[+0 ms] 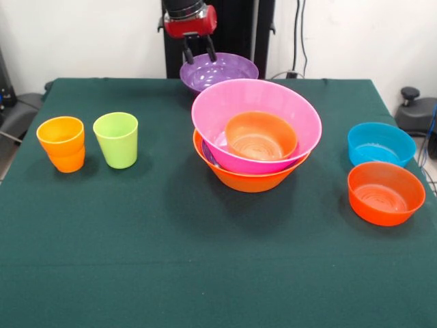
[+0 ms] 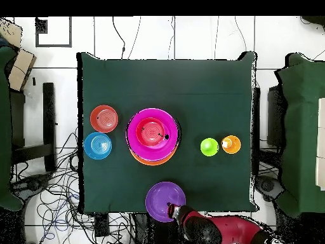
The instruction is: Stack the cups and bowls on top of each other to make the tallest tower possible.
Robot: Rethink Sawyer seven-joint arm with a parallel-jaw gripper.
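Observation:
My gripper (image 1: 199, 56) hangs at the table's far edge, open, its fingertips (image 1: 187, 57) at the back left rim of a wide purple bowl (image 1: 220, 72); it also shows in the overhead view (image 2: 172, 210) on that bowl's (image 2: 164, 200) rim. The tower stands mid-table: a yellow-orange bowl (image 1: 247, 180) at the base, a sliver of purple bowl (image 1: 207, 154), the large pink bowl (image 1: 254, 109) tilted, and a small red-orange bowl (image 1: 261, 135) inside it. The orange cup (image 1: 61, 143) and lime green cup (image 1: 116, 140) stand upright at the left. No small lime green bowl shows.
A blue bowl (image 1: 380, 143) and a red-orange bowl (image 1: 386, 193) sit one behind the other at the right edge. In the overhead view the purple bowl overlaps the table's edge (image 2: 209, 211) by the robot. Chairs and cables surround the table.

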